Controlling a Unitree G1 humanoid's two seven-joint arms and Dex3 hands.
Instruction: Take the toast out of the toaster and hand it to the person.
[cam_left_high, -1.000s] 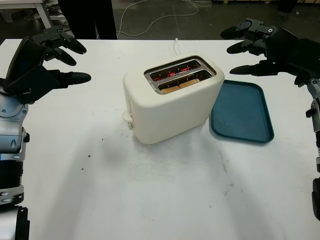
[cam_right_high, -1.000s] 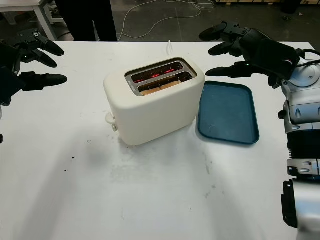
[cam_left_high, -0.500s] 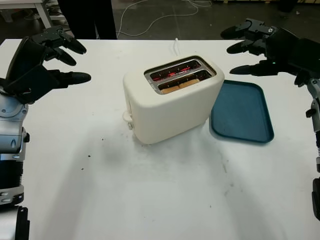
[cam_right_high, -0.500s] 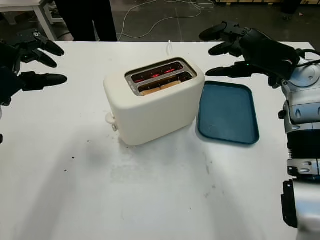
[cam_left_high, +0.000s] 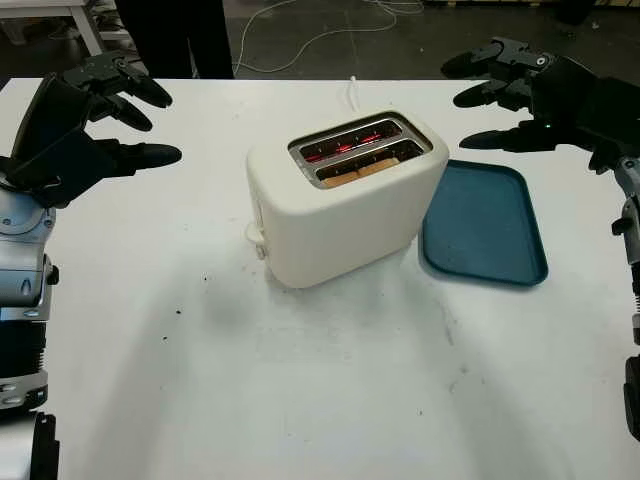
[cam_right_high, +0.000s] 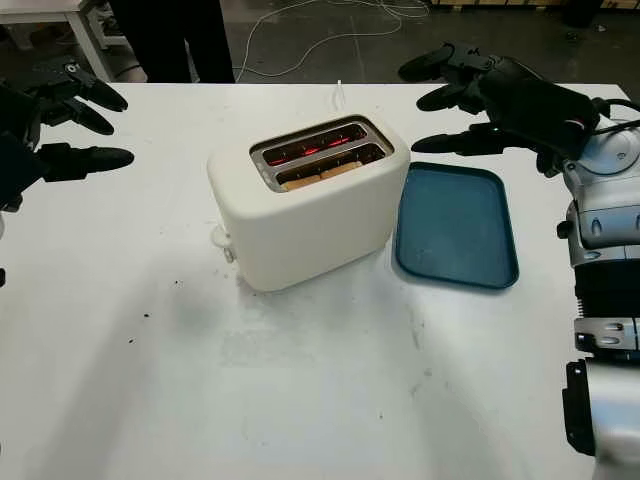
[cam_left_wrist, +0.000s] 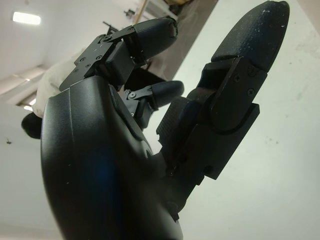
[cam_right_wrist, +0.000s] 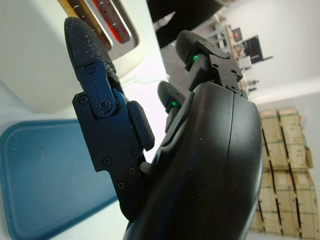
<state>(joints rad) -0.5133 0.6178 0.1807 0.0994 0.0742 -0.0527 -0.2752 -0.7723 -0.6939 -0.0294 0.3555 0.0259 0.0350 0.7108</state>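
The left robot hand (cam_left_high: 95, 125) is open and holds nothing, raised over the far left part of the white desk (cam_left_high: 300, 380), well apart from the toaster. The right robot hand (cam_left_high: 530, 100) is likewise open and empty, raised at the far right, above the far edge of the flat dark-blue plastic tray (cam_left_high: 484, 225). Between them, near the middle of the desk, stands the cream-white two-slot toaster (cam_left_high: 340, 200), with the tray lying just beside it on the right. The brown toast slice (cam_left_high: 358, 171) sits low in the toaster's nearer slot, while the farther slot glows red. A white cable (cam_left_high: 352, 92) runs from behind the toaster toward the desk's far edge.
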